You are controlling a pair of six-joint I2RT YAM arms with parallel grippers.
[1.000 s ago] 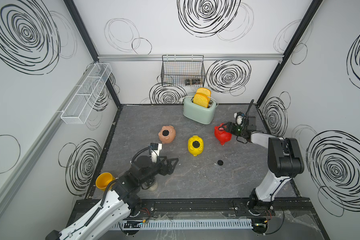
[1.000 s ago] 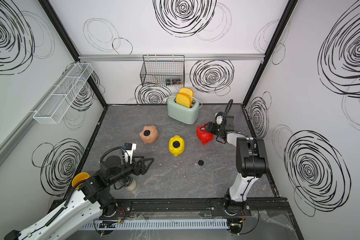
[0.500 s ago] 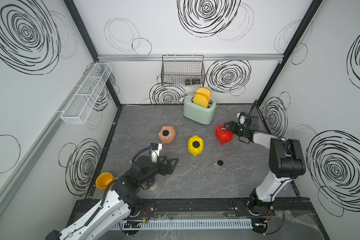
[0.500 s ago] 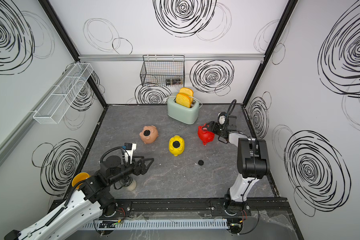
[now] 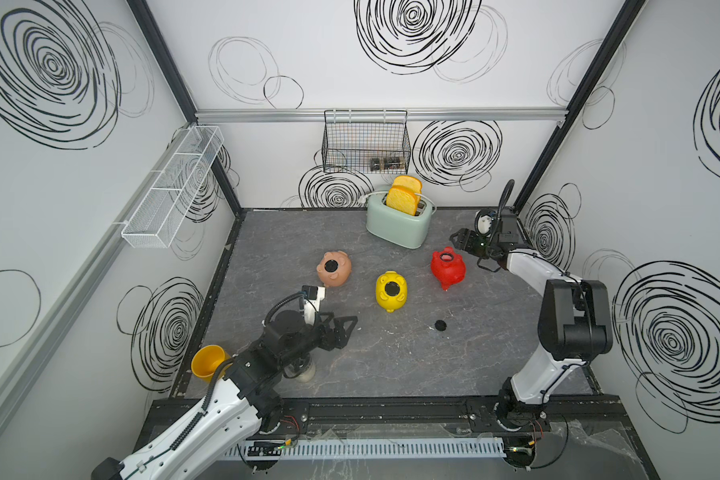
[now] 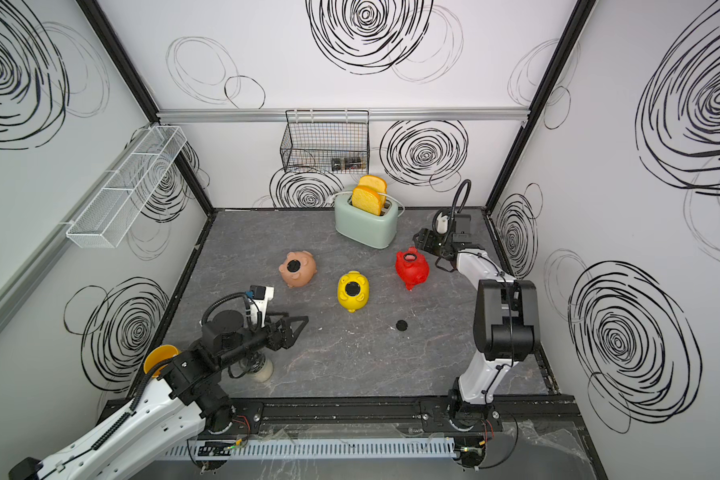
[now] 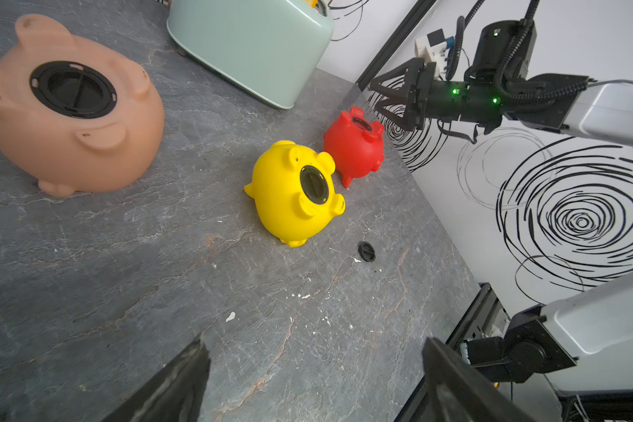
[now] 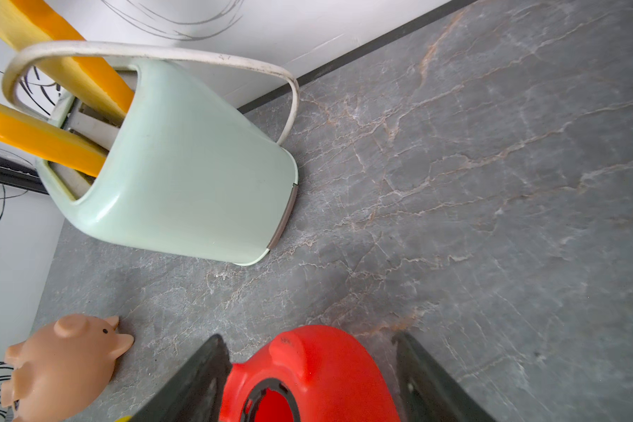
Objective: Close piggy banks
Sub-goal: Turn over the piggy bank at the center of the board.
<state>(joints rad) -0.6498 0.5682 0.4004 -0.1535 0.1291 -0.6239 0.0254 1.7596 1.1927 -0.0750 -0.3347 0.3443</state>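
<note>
Top views: vs 1 s ago, right pincer (image 5: 454, 242) is off the red pig (image 5: 447, 272) and has pulled back toward the rear wall. Jaws apart, empty, just behind the pig, no contact (image 6: 419, 240). Red pig approx same spot, belly-up near the toaster (image 5: 398, 226), hole open. Right arm reaches from the front rail to the back-right corner, wrist pointing left. Left arm unchanged: low over the front-left of the table (image 5: 495, 353), left pincer (image 5: 350, 330) spread wide, holding nothing. Pink pig (image 5: 334, 270) and yellow pig (image 5: 391, 297) are belly-up w/ black plugs in. Black cap (image 5: 440, 325) lies loose in front of the red pig.

Left wrist: left pincer (image 7: 315, 343) open over bare table; right pincer (image 7: 379, 98) hangs apart above the red pig (image 7: 355, 146).

Right wrist: red pig (image 8: 326, 365) shows btwn the spread jaws; touching or not, can't tell here.
</note>
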